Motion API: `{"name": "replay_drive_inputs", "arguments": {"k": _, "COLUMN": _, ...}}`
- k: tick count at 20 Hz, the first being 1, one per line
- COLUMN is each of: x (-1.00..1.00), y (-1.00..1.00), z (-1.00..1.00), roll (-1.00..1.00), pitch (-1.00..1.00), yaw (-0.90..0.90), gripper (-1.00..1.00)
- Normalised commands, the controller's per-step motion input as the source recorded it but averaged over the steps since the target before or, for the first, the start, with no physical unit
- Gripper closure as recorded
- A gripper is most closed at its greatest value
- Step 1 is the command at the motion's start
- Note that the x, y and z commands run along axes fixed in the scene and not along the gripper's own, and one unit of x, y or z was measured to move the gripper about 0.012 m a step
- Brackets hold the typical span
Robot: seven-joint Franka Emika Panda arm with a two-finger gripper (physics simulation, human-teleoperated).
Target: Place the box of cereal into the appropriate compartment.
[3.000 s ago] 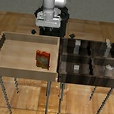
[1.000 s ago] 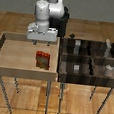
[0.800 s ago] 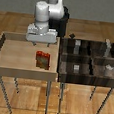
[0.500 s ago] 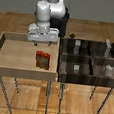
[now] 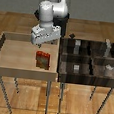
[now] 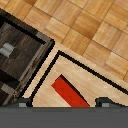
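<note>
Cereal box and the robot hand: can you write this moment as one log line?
gripper: above cereal box, not touching | cereal box: upright in light tray, not grasped | dark compartment bin: no cereal box inside

Matt red-orange box of cereal (image 5: 42, 60) on pale smooth wooden tray (image 5: 13, 56); dark wood-grain organizer (image 5: 88, 60).

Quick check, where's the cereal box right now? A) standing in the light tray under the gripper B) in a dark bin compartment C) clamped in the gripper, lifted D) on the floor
A: the box of cereal stands upright on the floor of the light tray, with the gripper above it and not touching it; the dark compartment bin sits at the exterior view's right.
</note>
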Motion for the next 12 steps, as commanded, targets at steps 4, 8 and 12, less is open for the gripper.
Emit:
{"name": "replay_drive_inputs", "arguments": {"k": 4, "x": 0.00, "y": -0.75, "z": 0.00, "roll": 0.00, "pitch": 0.00, "yaw": 0.04, "gripper": -1.00}}
{"name": "replay_drive_inputs", "arguments": {"k": 8, "x": 0.00, "y": 0.00, "z": 0.00, "roll": 0.00, "pitch": 0.00, "yaw": 0.15, "gripper": -1.00}}
{"name": "replay_drive_inputs", "arguments": {"k": 12, "x": 0.00, "y": 0.00, "z": 0.00, "roll": 0.00, "pitch": 0.00, "yaw": 0.89, "gripper": -1.00}}
